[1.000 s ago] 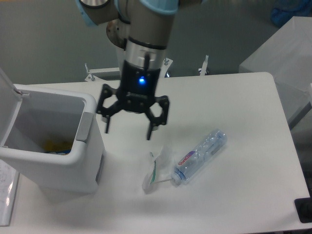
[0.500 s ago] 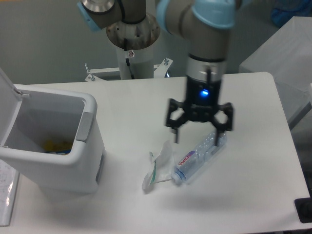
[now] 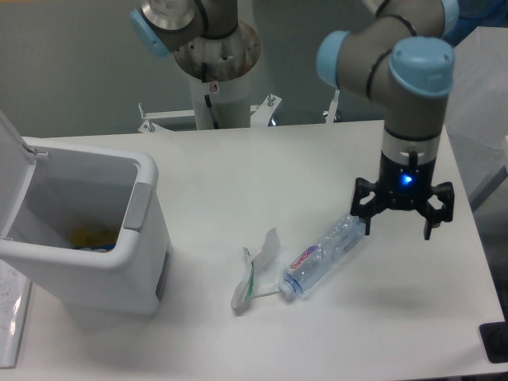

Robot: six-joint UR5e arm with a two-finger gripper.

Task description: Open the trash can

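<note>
The white trash can stands at the left of the table with its lid swung up and back at the left edge, so the inside shows, with something yellow at the bottom. A grey push tab sits on its right rim. My gripper hangs open far to the right, above the table near the cap-less end of a clear plastic bottle. Nothing is between its fingers.
The bottle lies on its side at centre right. A crumpled clear wrapper with a green strip lies just left of it. A flat white object lies at the lower left by the trash can. The table's right edge is close to my gripper.
My gripper has swung from beside the trash can's right rim across the table to the right, past the bottle. It stayed open. The trash can's lid stayed up throughout.
</note>
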